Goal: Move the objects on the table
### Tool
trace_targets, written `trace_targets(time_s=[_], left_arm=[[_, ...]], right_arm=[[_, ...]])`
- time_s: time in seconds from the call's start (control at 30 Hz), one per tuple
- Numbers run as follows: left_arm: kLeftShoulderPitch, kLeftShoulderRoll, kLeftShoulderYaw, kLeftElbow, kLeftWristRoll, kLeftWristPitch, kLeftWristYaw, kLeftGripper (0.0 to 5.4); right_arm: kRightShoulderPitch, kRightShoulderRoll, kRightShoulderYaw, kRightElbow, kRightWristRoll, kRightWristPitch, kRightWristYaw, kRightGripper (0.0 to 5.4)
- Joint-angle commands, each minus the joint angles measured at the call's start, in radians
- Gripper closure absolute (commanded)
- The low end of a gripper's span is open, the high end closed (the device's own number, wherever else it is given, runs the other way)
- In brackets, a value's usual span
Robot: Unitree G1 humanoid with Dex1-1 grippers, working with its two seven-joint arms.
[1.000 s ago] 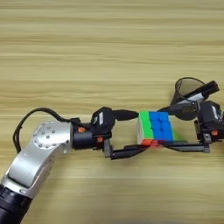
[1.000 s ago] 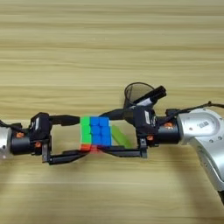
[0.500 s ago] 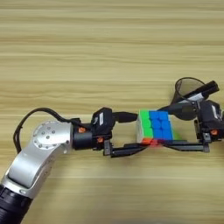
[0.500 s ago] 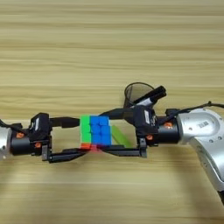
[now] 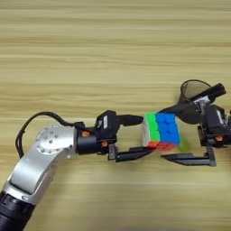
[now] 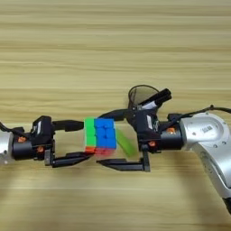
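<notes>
Flanking the puzzle cube (image 5: 161, 131), we spread only the right hand (image 6: 112, 140) wide, fingers apart.

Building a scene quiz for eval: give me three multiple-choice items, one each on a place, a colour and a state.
1. Where is the puzzle cube?
A. between the two tools
B. inside the pen cup
C. at the table's far left edge

2. What colour is the flat block beside the cube?
A. purple
B. green
C. black

3. How are the right tool's fingers?
A. pressed together
B. out of view
C. spread apart

Answers:
1 A: the puzzle cube sits with the left tool on one side and the right tool on the other.
2 B: the flat block is bright green.
3 C: its fingers lie apart, one above and one below the cube.
</notes>
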Motion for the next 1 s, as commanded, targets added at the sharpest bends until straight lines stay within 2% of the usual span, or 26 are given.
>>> trace_targets(time_s=[0.03, 0.17, 0.27, 0.4, 0.57, 0.7, 0.9, 1.0], left_arm=[[-0.007, -0.002, 0.001, 0.009, 0.001, -0.009, 0.004, 2.13], [-0.003, -0.003, 0.009, 0.017, 0.0, -0.013, 0.009, 2.13], [-0.005, -0.008, 0.022, 0.03, 0.009, -0.012, 0.035, 2.13], [-0.011, -0.025, 0.042, 0.068, 0.032, -0.026, 0.088, 2.13], [-0.035, -0.058, 0.095, 0.141, 0.08, -0.034, 0.211, 2.13], [-0.076, -0.091, 0.115, 0.236, 0.168, -0.015, 0.35, 2.13], [-0.078, -0.139, 0.082, 0.319, 0.237, 0.001, 0.44, 2.13], [-0.081, -0.164, 0.051, 0.393, 0.281, -0.001, 0.468, 2.13]], right_arm=[[-0.006, 0.006, -0.018, -0.018, 0.034, 0.012, -0.005, 0.01], [-0.016, 0.021, -0.068, -0.031, 0.109, 0.038, -0.038, 0.0], [-0.018, 0.043, -0.101, -0.026, 0.126, 0.035, -0.085, 0.0], [-0.023, 0.101, -0.171, -0.005, 0.139, 0.016, -0.199, 0.0], [-0.016, 0.158, -0.247, 0.057, 0.036, -0.048, -0.376, 0.0], [-0.024, 0.178, -0.294, 0.112, 0.003, -0.08, -0.455, 0.0], [-0.031, 0.194, -0.315, 0.137, -0.002, -0.098, -0.495, 0.0], [-0.029, 0.2, -0.321, 0.147, -0.005, -0.107, -0.509, 0.0]])
